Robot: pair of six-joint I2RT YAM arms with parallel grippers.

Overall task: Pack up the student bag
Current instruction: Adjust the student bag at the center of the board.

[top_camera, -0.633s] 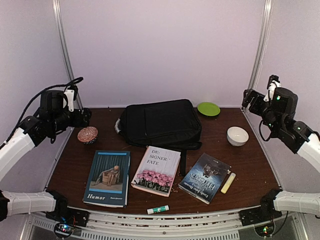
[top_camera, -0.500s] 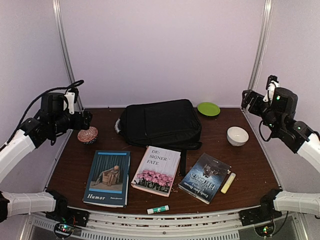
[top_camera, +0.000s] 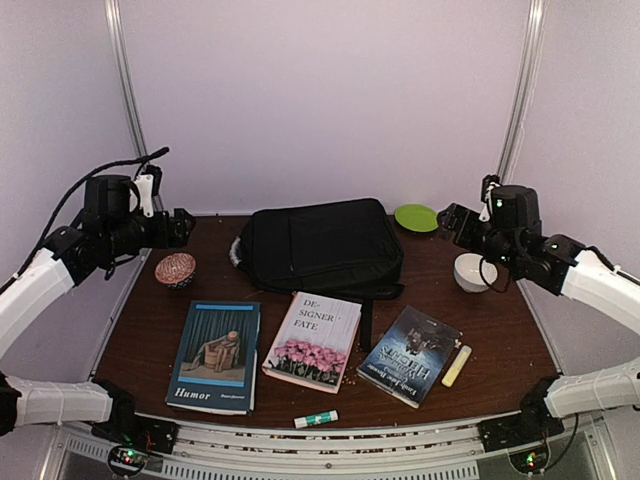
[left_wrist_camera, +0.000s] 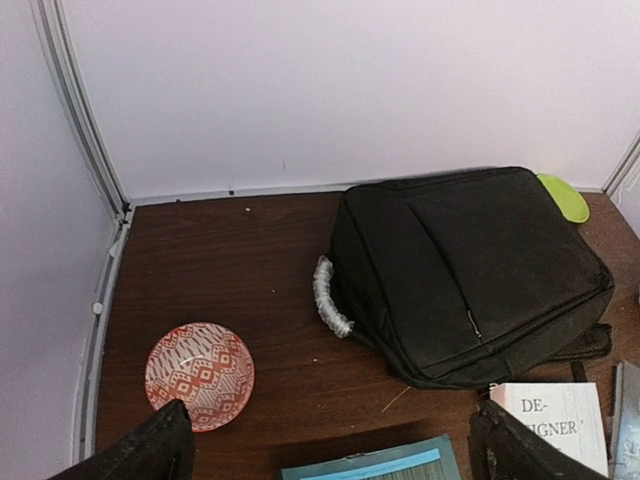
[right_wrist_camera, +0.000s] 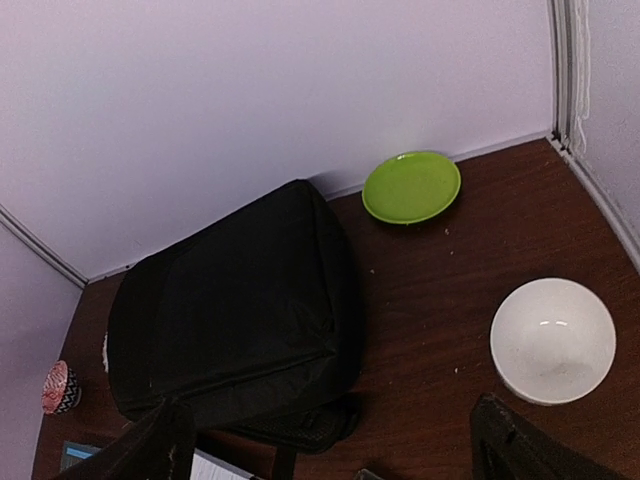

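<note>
While both arms hang above the side edges of the worktop [top_camera: 500, 325], the student bag [top_camera: 322, 245] lies flat between them at the 12 o'clock end, near the back wall and apart from either arm. Its long axis runs roughly from 9 to 3 o'clock, with the pale grey handle [left_wrist_camera: 330, 298] at the 9 o'clock end, the end facing the left arm.

From the left fingers [left_wrist_camera: 155, 450] the bag lies toward 3 o'clock; from the right fingers [right_wrist_camera: 160, 445] it lies toward 9 o'clock. Both pairs are spread wide and hold nothing. The right pair looks slightly nearer to the bag's edge (though only by a little), while the left pair has the handle on its side.

I'd judge the bag needs opening first, since it looks closed. The three books [top_camera: 312, 340] wait in a row at 6 o'clock of it.
</note>
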